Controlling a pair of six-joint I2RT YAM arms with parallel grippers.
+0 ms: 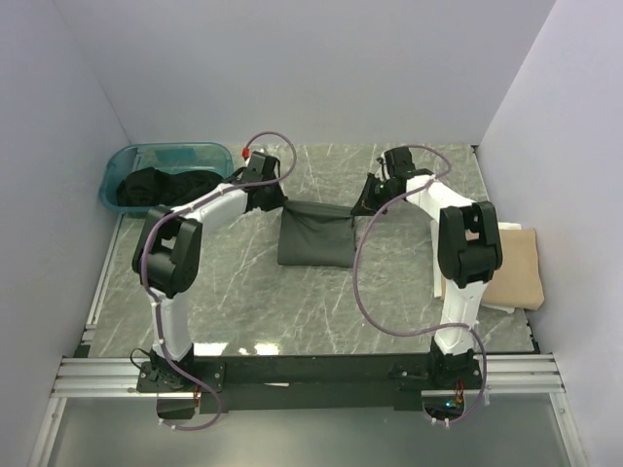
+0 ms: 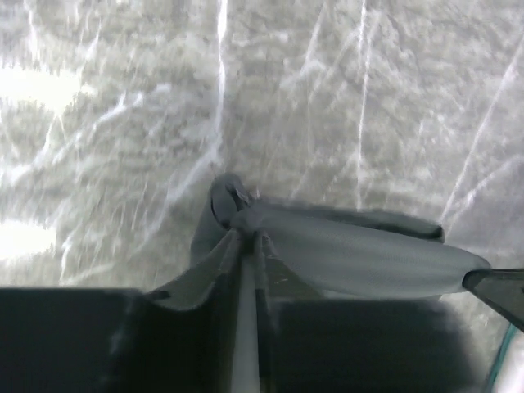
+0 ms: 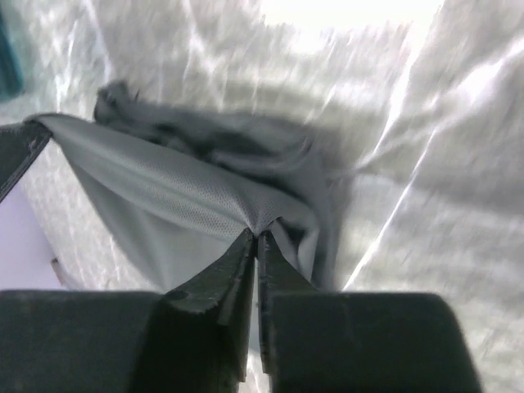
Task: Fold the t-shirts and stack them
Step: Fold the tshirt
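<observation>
Grey marble table [image 1: 292, 311] underneath everything, walled in white. At its far left corner, a teal tub [image 1: 122, 165] with black t-shirts [image 1: 161, 185] heaped inside. At the right edge, well apart from the tub, a tan t-shirt [image 1: 511, 268] lying flat and folded, on top of something white. In the middle, a dark grey t-shirt [image 1: 314, 238], already doubled into a rough rectangle, its top edge lifted and stretched between the 2 arms, the rest draped down toward the tabletop; extent of contact with the marble unclear from above. Left gripper [image 1: 263, 185] clamped on the left corner of that edge, fingers pinched tight on cloth in the left wrist view. Right gripper [image 1: 373, 197] likewise closed hard on the right corner, fabric fanning away from the pinch in the right wrist view.

Judged as mid-fold on 1 of several shirts. To do it well:
- Move both wrists together at equal height.
- Hold the edge taut without tugging it out of either pinch.
- Lay it down square onto the lower hem.
- Release only after flattening.
- Mind the bunching beside the left pinch and smooth it out before stacking on the tan one.
</observation>
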